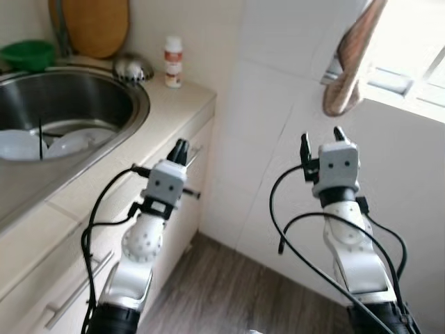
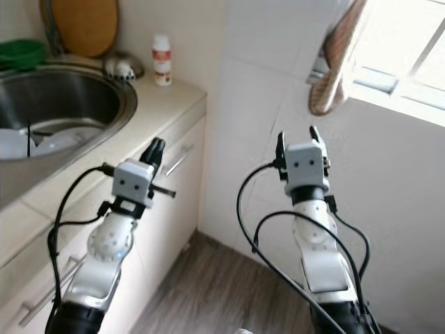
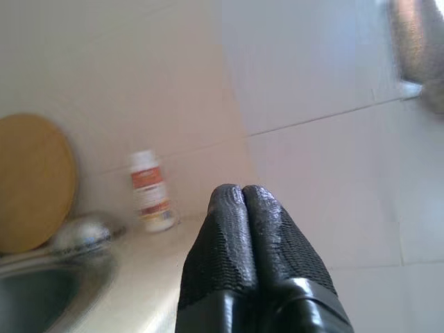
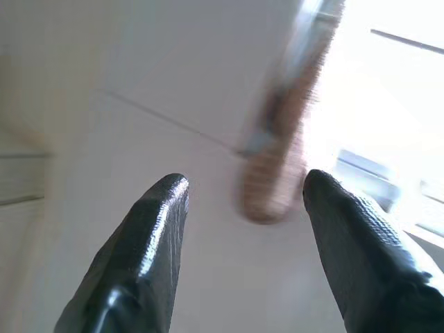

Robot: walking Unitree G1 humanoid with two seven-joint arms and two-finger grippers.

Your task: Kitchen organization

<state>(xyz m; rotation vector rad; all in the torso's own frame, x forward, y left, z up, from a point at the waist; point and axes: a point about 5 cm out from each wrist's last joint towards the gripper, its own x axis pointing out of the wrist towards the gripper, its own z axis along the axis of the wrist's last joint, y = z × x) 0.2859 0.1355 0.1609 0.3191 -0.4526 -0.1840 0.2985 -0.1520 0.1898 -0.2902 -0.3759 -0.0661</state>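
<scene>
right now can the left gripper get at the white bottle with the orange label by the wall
Probably yes. The left gripper, fingers shut, points toward the white bottle across bare countertop; nothing stands between, though it would need to open first.

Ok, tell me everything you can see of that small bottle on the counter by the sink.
The small bottle is white, looks like plastic, with a white cap and a red-orange label around its middle; the print is too small to read. It stands upright, cap on, on the beige counter against the tiled wall, near the counter's far corner. A shiny metal bowl lies just beside it, apart from it as far as I can tell. Neither claw is near it.
</scene>
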